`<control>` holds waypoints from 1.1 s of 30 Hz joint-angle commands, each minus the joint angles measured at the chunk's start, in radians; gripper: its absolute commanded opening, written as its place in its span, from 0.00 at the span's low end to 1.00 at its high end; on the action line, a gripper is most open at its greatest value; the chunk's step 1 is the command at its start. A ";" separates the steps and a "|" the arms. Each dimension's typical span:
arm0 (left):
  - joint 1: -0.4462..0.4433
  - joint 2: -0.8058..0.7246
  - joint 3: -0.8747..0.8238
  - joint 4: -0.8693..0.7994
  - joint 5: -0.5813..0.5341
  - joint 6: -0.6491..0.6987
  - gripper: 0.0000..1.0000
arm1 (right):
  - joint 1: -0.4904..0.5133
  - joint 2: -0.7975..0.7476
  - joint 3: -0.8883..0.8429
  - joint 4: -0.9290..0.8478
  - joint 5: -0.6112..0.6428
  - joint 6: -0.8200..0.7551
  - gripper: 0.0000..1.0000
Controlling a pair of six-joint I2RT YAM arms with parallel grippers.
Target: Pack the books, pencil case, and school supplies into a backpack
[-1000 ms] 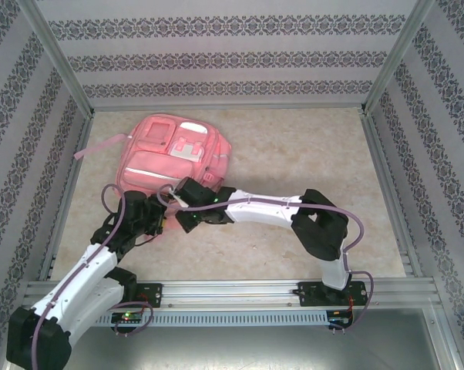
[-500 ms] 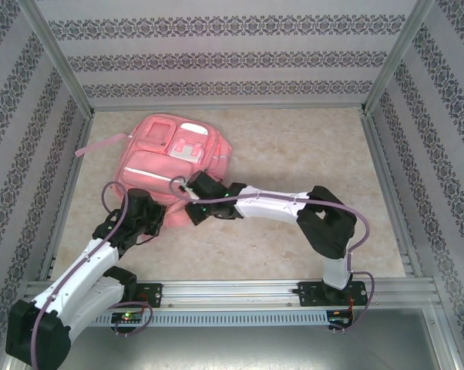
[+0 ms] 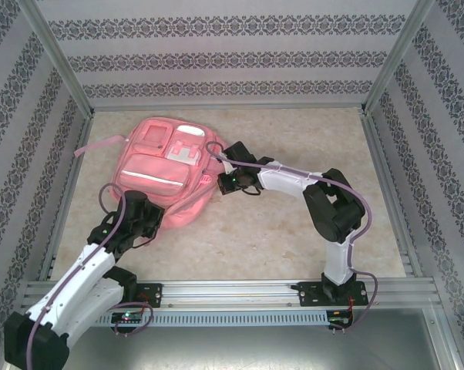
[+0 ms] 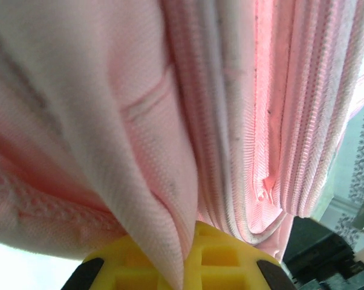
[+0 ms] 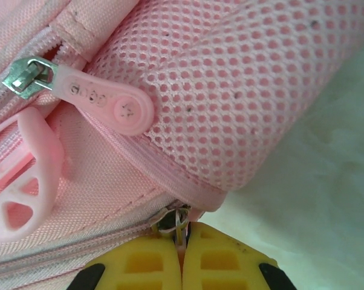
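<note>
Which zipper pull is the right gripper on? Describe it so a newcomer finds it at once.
Start at the pink backpack and go to the mesh side pocket on its right edge. Just below that pocket's seam sits a small bare-metal zipper pull, pinched by the yellow-tipped right gripper. Unlike the neighbouring pull up-left, it carries no rounded pink rubber tab.

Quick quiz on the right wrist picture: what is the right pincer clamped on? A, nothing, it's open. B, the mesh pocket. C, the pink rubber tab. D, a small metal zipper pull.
D: the right pincer has its yellow fingers closed together on a metal zipper pull at a seam of the backpack, while the pink rubber tab lies free above.
</note>
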 commanded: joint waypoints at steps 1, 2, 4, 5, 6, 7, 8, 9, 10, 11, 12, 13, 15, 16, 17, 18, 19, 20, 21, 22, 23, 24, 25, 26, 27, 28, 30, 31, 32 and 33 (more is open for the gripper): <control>-0.044 0.119 0.076 0.117 0.025 0.082 0.00 | -0.136 -0.058 -0.017 -0.017 0.261 0.008 0.00; -0.078 0.169 0.121 0.128 0.018 0.088 0.00 | -0.159 -0.069 -0.026 -0.017 0.262 0.009 0.00; -0.154 0.256 0.205 0.142 -0.012 0.101 0.00 | -0.203 -0.083 -0.038 -0.023 0.273 0.018 0.00; -0.193 0.300 0.250 0.145 -0.030 0.105 0.00 | -0.229 -0.091 -0.044 -0.025 0.275 0.024 0.00; -0.230 0.344 0.292 0.145 -0.043 0.106 0.00 | -0.256 -0.097 -0.048 -0.025 0.271 0.030 0.00; -0.255 0.383 0.324 0.150 -0.047 0.107 0.00 | -0.276 -0.102 -0.048 -0.026 0.269 0.031 0.00; -0.281 0.428 0.356 0.160 -0.047 0.103 0.00 | -0.296 -0.107 -0.047 -0.030 0.277 0.029 0.00; -0.306 0.472 0.387 0.174 -0.040 0.100 0.00 | -0.317 -0.111 -0.045 -0.032 0.283 0.028 0.00; -0.322 0.510 0.414 0.183 -0.034 0.101 0.00 | -0.333 -0.113 -0.043 -0.035 0.282 0.026 0.00; -0.341 0.555 0.450 0.177 -0.022 0.104 0.00 | -0.352 -0.114 -0.037 -0.043 0.284 0.029 0.00; -0.359 0.597 0.493 0.156 -0.015 0.113 0.00 | -0.369 -0.119 -0.032 -0.049 0.283 0.035 0.00; -0.374 0.632 0.533 0.130 -0.011 0.123 0.00 | -0.384 -0.123 -0.029 -0.049 0.277 0.037 0.00; -0.405 0.697 0.619 0.054 -0.025 0.148 0.03 | -0.406 -0.128 -0.023 -0.050 0.254 0.036 0.00; -0.414 0.717 0.646 0.035 -0.029 0.164 0.11 | -0.413 -0.130 -0.021 -0.051 0.246 0.034 0.02; -0.418 0.734 0.668 0.024 -0.027 0.176 0.25 | -0.415 -0.134 -0.024 -0.049 0.241 0.033 0.10; -0.419 0.741 0.682 0.016 -0.023 0.188 0.45 | -0.416 -0.142 -0.028 -0.047 0.240 0.034 0.22; -0.419 0.743 0.694 0.002 -0.028 0.200 0.61 | -0.414 -0.151 -0.035 -0.042 0.236 0.037 0.36; -0.419 0.740 0.710 -0.024 -0.045 0.221 0.72 | -0.414 -0.166 -0.045 -0.036 0.233 0.042 0.46; -0.418 0.731 0.730 -0.061 -0.069 0.248 0.81 | -0.413 -0.184 -0.056 -0.035 0.237 0.049 0.53; -0.416 0.723 0.751 -0.103 -0.097 0.279 0.87 | -0.413 -0.201 -0.064 -0.034 0.239 0.053 0.59; -0.411 0.712 0.780 -0.157 -0.138 0.321 0.97 | -0.412 -0.229 -0.077 -0.035 0.245 0.055 0.64; -0.404 0.696 0.809 -0.224 -0.188 0.367 1.00 | -0.413 -0.263 -0.096 -0.031 0.254 0.055 0.66; -0.393 0.684 0.830 -0.272 -0.231 0.405 1.00 | -0.413 -0.296 -0.113 -0.026 0.263 0.054 0.66; -0.371 0.659 0.848 -0.318 -0.277 0.463 1.00 | -0.412 -0.341 -0.136 -0.024 0.281 0.047 0.69; -0.345 0.635 0.858 -0.358 -0.323 0.516 1.00 | -0.412 -0.387 -0.161 -0.019 0.302 0.038 0.73; -0.320 0.612 0.862 -0.390 -0.368 0.556 1.00 | -0.410 -0.428 -0.185 -0.013 0.327 0.029 0.81; -0.245 0.557 0.841 -0.413 -0.482 0.665 1.00 | -0.405 -0.536 -0.251 0.001 0.400 0.007 0.98; -0.210 0.533 0.818 -0.402 -0.523 0.719 1.00 | -0.402 -0.579 -0.282 0.013 0.434 -0.008 0.98; -0.171 0.504 0.784 -0.377 -0.576 0.778 1.00 | -0.399 -0.629 -0.317 0.021 0.479 -0.022 0.98; -0.132 0.476 0.734 -0.333 -0.635 0.832 1.00 | -0.398 -0.673 -0.354 0.034 0.511 -0.036 0.98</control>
